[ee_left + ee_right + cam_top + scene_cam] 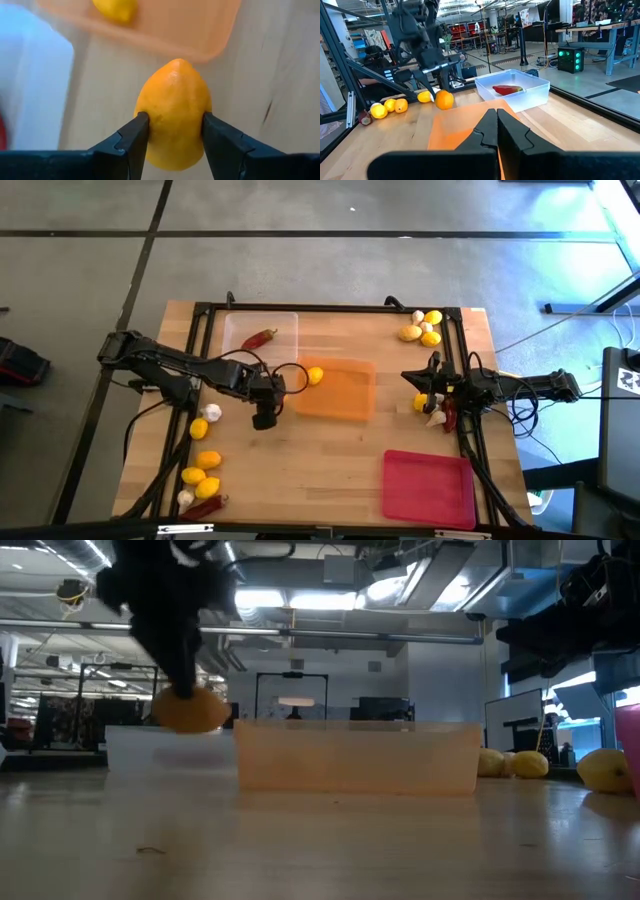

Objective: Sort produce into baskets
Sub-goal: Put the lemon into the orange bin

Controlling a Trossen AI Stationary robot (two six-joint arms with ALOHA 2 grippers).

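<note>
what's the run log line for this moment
left claw: shut on yellow oval lemon, lifted beside orange plastic tray | right claw: shut, empty, waiting at table's right edge

Glossy lemon (173, 112) (dimpled skin), matt wooden table (330, 455)

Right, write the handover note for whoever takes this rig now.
Left gripper: jaws shut on a lemon, lifted just short of the orange tray.
Right gripper: jaws shut, empty, parked at the table's right edge.
Done: one lemon in the orange tray, one chili pepper in the clear tray.
Left: red-pink tray holds nothing; lemons, garlic and chilis remain along the left edge, back right corner and right edge.
</note>
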